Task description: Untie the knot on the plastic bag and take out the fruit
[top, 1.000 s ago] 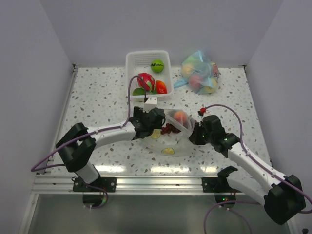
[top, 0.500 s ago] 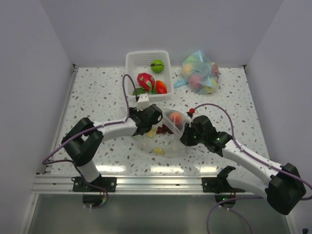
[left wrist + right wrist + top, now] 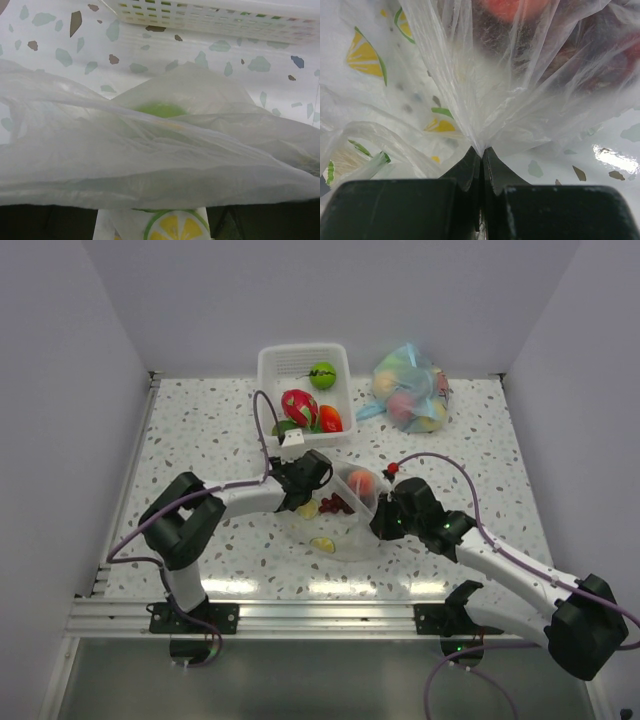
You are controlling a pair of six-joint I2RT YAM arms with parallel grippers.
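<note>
The plastic bag (image 3: 345,518) is lying at the middle of the tabletop (image 3: 200,440), between the two arms, and much of the fruit is sitting inside it. From above, an orange-red piece (image 3: 362,481) and dark red grapes (image 3: 338,504) are showing through the film. In the left wrist view a green lime (image 3: 160,111) is showing under a fold. We are finding no tight knot anywhere. The neck (image 3: 480,120) is bunching into a fan of creases, and we are judging it loosened or undone, though we cannot tell for sure. The right gripper (image 3: 481,152) is pinching that bunched plastic, its fingers (image 3: 465,172) pressed together on it and holding the bag's right edge up. The left gripper (image 3: 308,488) is sitting at the bag's left side with its fingers (image 3: 45,222) standing apart, film draping across them and nothing that we can make out between them. Beyond the bag, the white basket (image 3: 268,380) is holding a green fruit (image 3: 322,373), a pink one (image 3: 299,405) and a red one (image 3: 330,421). So we are judging part of the emptying done, with the pieces in the bag left to take out. The blue-tinted bag (image 3: 410,390) is sitting well apart at the far right.
</note>
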